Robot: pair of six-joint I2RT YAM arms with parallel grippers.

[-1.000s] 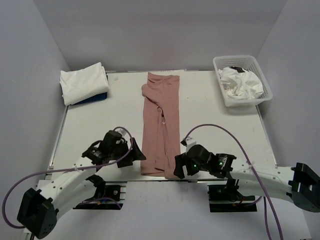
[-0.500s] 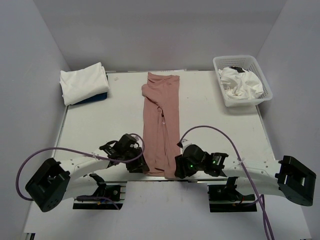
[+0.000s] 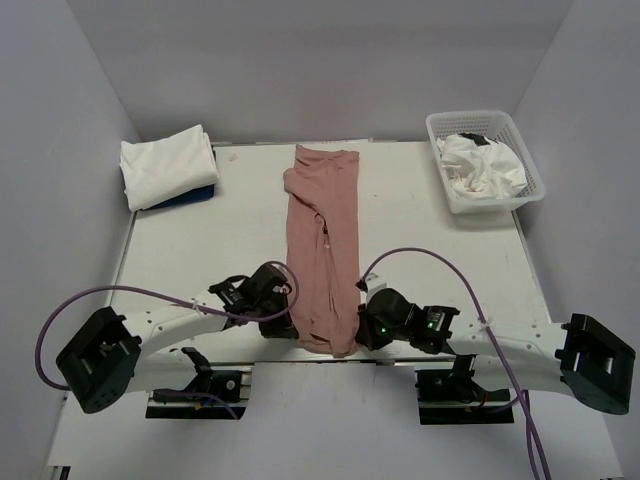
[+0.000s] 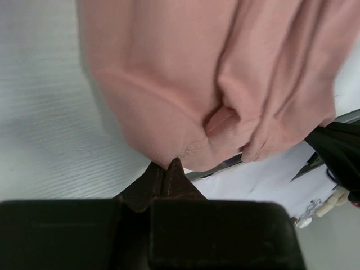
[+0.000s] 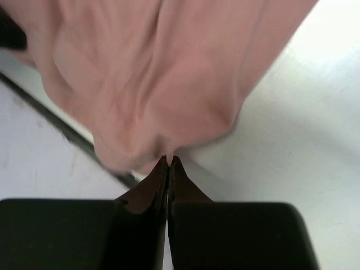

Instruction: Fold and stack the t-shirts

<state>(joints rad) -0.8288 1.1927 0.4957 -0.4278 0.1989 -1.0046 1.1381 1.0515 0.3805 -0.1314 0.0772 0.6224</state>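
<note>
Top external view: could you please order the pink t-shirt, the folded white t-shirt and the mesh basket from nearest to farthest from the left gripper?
1. pink t-shirt, in the middle; the left gripper pinches its near hem.
2. folded white t-shirt, far-left corner.
3. mesh basket, far-right corner.

A white table [image 3: 440, 230] is set in a plain enclosure, closed in by a pale grey back wall [image 3: 320, 60], a left wall [image 3: 50, 150] and a right wall [image 3: 590, 120], all bare and without windows. The tabletop is seen to be matt, and a fine ribbed grain is shown on it in the left wrist view. Its near edge is finished with a dark strip [image 5: 67, 132], below which a lower white surface [image 3: 330, 420] is seen. Everything is lit evenly and softly, and only faint shadows are cast.
</note>
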